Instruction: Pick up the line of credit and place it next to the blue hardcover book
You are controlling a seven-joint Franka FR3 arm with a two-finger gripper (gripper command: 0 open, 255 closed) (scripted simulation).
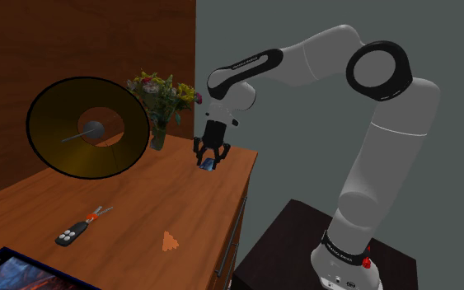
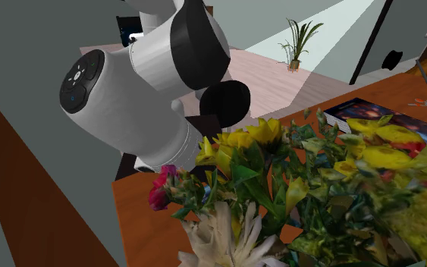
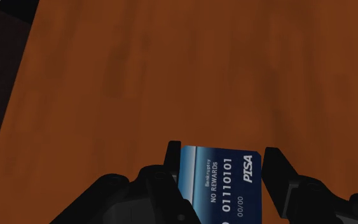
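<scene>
A blue credit card [image 3: 219, 181] with white numbers stands between my gripper's [image 3: 219, 158] two black fingers, which clasp its edges over the wooden tabletop [image 3: 171, 76]. In the shoulder view the gripper [image 1: 211, 158] hangs at the far right corner of the table, just above the wood, with the card [image 1: 208, 164] a blue sliver at its tips. The hardcover book [image 1: 20, 272], dark blue with a reddish picture, lies at the table's near left corner. It also appears past the flowers as the book [image 2: 359, 110].
A tilted lamp shade [image 1: 88, 128] hovers over the table's left. A vase of flowers [image 1: 162, 103] stands by the wall behind the gripper. A key fob [image 1: 75, 231] and a small orange object [image 1: 170, 240] lie mid-table. The table's drawer edge [image 1: 236, 222] drops off right.
</scene>
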